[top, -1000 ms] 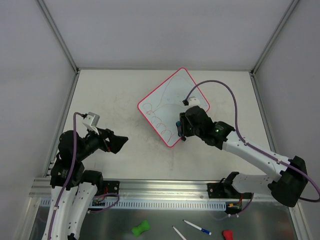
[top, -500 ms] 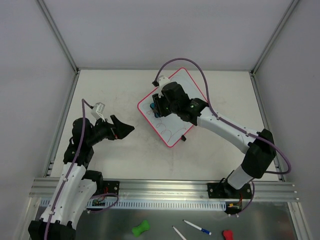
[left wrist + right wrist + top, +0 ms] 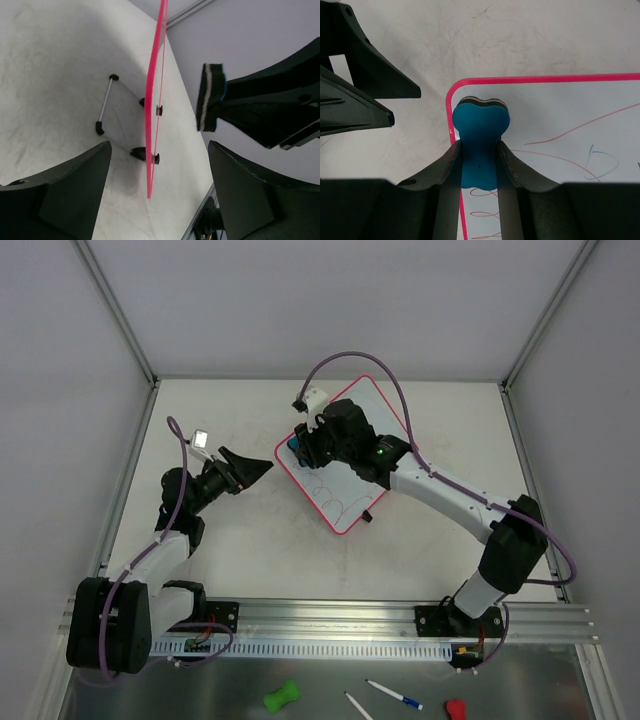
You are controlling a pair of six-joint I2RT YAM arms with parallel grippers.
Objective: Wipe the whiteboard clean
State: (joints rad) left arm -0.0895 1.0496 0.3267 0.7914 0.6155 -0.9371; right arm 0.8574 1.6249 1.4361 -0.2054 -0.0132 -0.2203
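Observation:
The whiteboard (image 3: 335, 495) lies turned like a diamond, with a pink rim and red loops along its lower-left edge. My right gripper (image 3: 298, 446) is shut on a blue eraser (image 3: 480, 130), which hovers just off the whiteboard (image 3: 560, 125) at its left corner. Thin red lines and a small blue mark (image 3: 600, 162) lie to the eraser's right. My left gripper (image 3: 262, 468) is open just left of that corner. In the left wrist view the pink rim (image 3: 151, 125) stands edge-on between the wide jaws of the left gripper (image 3: 159, 170), touching neither.
Black clips (image 3: 150, 156) and a wire stand (image 3: 105, 102) show under the board. Metal frame posts and grey walls close in the table. Below the front rail lie a green object (image 3: 282, 696), pens (image 3: 393, 695) and a red object (image 3: 455, 708).
My right gripper has carried the eraser from the board's lower-right edge across to its left corner. My left arm has reached out toward that corner, its jaws narrowing a little.

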